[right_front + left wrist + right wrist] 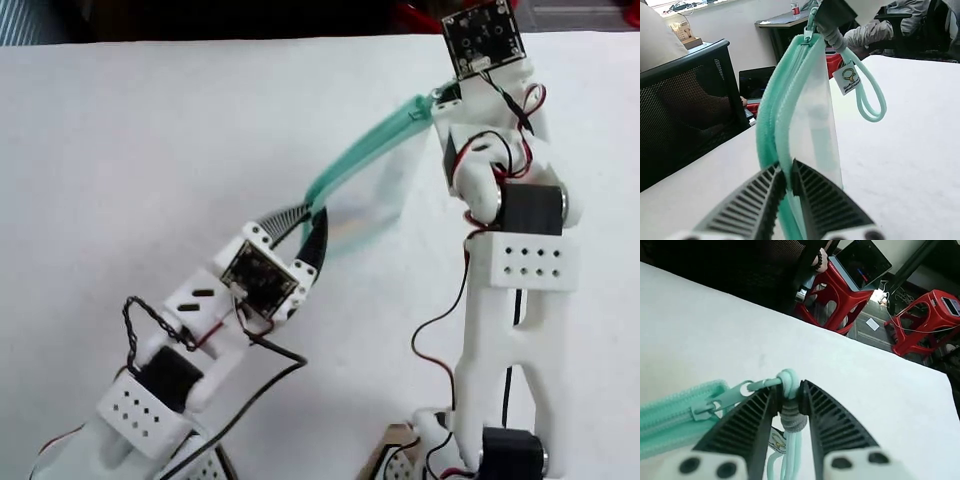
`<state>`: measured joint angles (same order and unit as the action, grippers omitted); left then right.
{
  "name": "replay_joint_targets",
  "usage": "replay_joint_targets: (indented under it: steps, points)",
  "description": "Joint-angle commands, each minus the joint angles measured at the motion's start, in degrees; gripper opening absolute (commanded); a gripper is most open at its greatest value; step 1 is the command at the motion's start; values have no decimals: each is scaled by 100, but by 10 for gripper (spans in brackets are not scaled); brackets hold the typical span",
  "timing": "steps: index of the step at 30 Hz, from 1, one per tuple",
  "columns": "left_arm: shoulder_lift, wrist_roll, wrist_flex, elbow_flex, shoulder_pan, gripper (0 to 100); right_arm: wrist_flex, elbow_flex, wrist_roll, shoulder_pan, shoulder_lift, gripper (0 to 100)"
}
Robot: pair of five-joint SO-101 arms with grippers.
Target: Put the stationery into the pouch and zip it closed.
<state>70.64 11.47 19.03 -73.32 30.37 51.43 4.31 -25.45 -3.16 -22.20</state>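
The pouch (375, 185) is clear plastic with a mint-green zip (777, 110) along its top edge. It is stretched taut, zip uppermost, near the middle of the table's far edge, with one end pinched in the left gripper (788, 172). The slider (707, 409) sits at the other end, where the right gripper (788, 390) clamps its green cord (867, 95), and a small tag (847, 80) dangles from the cord.

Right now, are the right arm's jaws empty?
No, the right gripper has its jaws shut on the mint-green cord loop at the pouch's zipper pull.
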Motion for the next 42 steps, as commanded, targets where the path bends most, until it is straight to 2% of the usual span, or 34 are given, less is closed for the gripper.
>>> replay_joint_targets:
  steps: [1, 4, 6, 10, 12, 19, 25, 27, 29, 33, 38, 42]
  points:
    - [22, 18, -9, 18, -189, 23, -233, -141, 79, -207, -4, 19]
    - [22, -18, 26, 246, -532, 23, -224, -141, 79, 207, 40, 21]
    - [22, -316, 26, 360, -857, 23, -163, -105, 105, 514, 48, 37]
    - [22, -1090, 35, 589, -1631, 23, 207, -149, 870, 866, -13, 209]
    - [22, -1257, 44, 659, -1930, 23, 356, -220, 932, 945, -92, 285]
    - [22, -1301, 193, 1011, -2149, 23, 919, -264, 949, 901, -1165, 255]
    - [-4, -1257, 782, 2110, -2440, 23, 1349, 193, 967, 233, -2044, 255]
    - [-4, -985, 905, 2479, -2563, 23, 1323, 695, 976, -57, -2167, 255]
    - [-4, -422, 1081, 2760, -2589, 23, 1314, 1266, 976, -207, -2237, 255]
    - [-13, 571, 1116, 2927, -2598, 22, 1121, 2470, 985, -242, -2299, 255]
    - [-242, 1600, 352, 2936, -2598, 21, 180, 3895, 993, -207, -2299, 255]
    - [-1499, 2637, -149, 3393, -2782, 20, -901, 5011, 1530, -330, -2290, 255]
